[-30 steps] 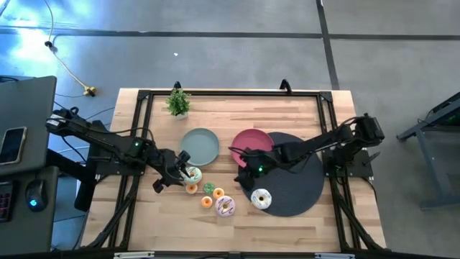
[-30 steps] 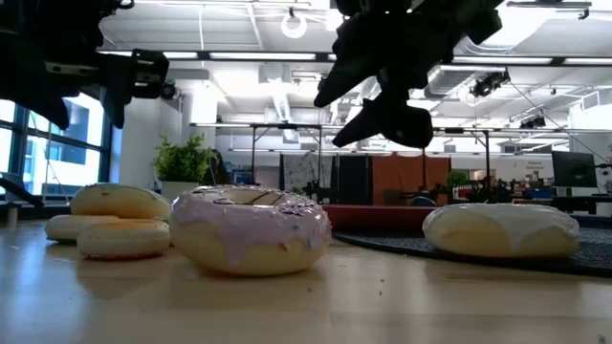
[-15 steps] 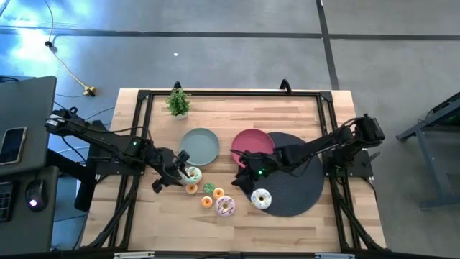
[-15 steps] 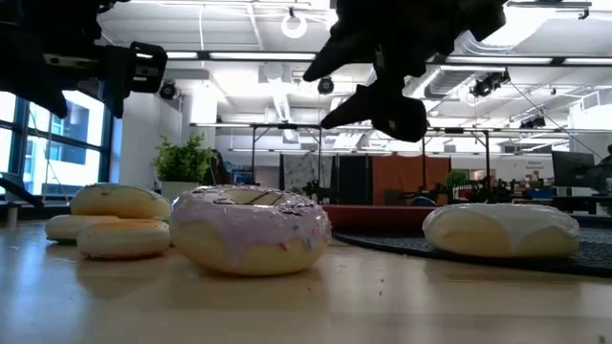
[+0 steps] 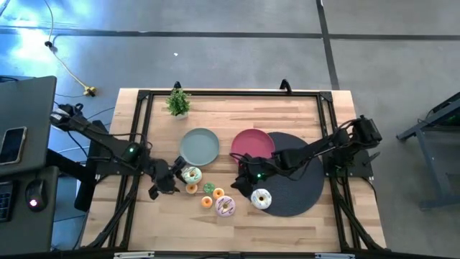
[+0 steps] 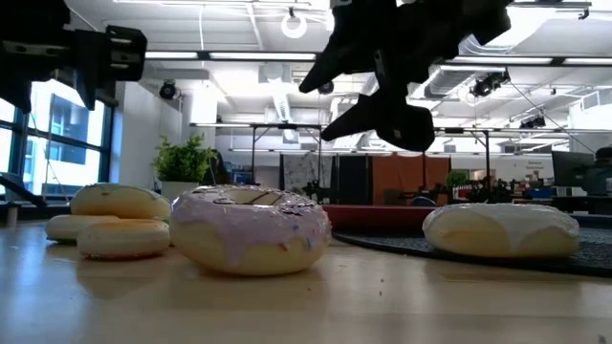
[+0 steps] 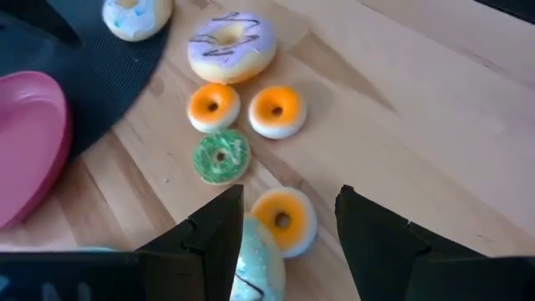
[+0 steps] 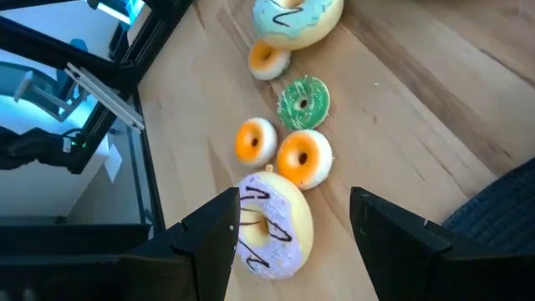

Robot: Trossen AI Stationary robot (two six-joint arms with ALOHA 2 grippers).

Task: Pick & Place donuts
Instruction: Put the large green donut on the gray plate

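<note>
The donuts lie in a cluster on the wood near the table's near edge: pale green (image 5: 191, 174), a small green one (image 5: 208, 188), three small orange ones (image 5: 191, 188), and pink-iced (image 5: 225, 206). The white one (image 5: 261, 199) rests on the black mat (image 5: 302, 176). My left gripper (image 5: 169, 180) is open, just left of the pale green donut (image 7: 253, 269), and hangs above the table (image 6: 81, 72). My right gripper (image 5: 243, 183) is open and raised (image 6: 368, 91) over the wood between the pink-iced donut (image 8: 272, 227) and the mat.
A grey-green plate (image 5: 199, 146) and a pink plate (image 5: 252, 144) sit side by side behind the donuts, the pink one overlapping the mat's far left edge. A small potted plant (image 5: 177, 102) stands near the far edge. Bare wood lies along the near edge.
My left gripper has drawn back a little from the pale green donut toward the table's left and near edges. My right gripper has moved toward the near edge, closer to the pink-iced and white donuts. No donut has moved.
</note>
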